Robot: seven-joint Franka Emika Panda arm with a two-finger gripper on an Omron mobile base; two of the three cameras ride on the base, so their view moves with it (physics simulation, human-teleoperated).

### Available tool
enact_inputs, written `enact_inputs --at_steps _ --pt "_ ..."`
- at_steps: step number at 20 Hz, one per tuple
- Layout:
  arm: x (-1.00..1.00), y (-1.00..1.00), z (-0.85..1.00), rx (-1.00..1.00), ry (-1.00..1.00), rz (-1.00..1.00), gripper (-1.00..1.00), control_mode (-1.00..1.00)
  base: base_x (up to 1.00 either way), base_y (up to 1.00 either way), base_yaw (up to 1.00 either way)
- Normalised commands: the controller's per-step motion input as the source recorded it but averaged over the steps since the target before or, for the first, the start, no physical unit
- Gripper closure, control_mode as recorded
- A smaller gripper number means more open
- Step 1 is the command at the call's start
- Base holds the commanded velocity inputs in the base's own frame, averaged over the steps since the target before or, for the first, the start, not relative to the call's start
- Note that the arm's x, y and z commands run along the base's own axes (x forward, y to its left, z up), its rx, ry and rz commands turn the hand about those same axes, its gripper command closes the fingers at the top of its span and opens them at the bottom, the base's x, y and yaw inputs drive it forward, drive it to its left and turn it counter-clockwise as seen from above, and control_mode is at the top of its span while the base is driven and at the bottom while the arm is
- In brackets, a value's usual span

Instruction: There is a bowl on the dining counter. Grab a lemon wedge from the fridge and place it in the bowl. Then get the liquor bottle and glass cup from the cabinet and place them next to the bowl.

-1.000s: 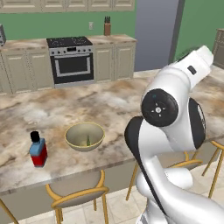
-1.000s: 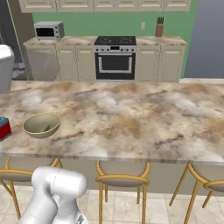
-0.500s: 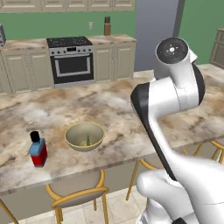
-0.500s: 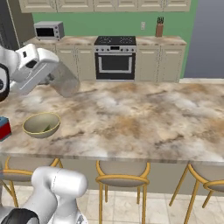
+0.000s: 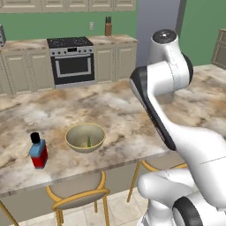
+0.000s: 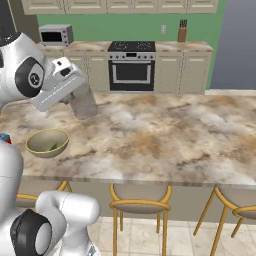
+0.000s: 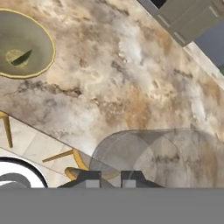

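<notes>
Swung rightward, tool (image 7: 110, 177) grips glass cup (image 6: 83, 101) above dining counter (image 6: 165, 135); bowl (image 6: 47, 142) nearby.

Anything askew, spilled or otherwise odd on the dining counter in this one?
Nothing stands out. The liquor bottle stands upright beside the bowl, the lemon wedge lies inside it, and the claw holds the glass cup above the dining counter, tilted, unspilled.
</notes>
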Motion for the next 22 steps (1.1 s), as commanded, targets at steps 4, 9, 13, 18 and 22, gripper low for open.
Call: enact_inputs --at_steps 4,9,13,18,22 --pt "0.55 0.00 -0.46 -0.06 0.08 0.07 1.00 -1.00 0.00 0.00 0.00" --pt "0.43 0.00 -0.63 0.00 0.17 0.10 1.00 -1.00 0.00 0.00 0.00" --pt "0.33 0.02 -0.70 0.00 0.21 0.12 1.00 -1.00 0.00 0.00 0.00" --pt "0.21 0.04 -0.67 0.00 0.20 0.14 1.00 -1.00 0.00 0.00 0.00" --pt "0.14 0.08 -0.61 0.00 0.15 0.13 1.00 -1.00 0.00 0.00 0.00"
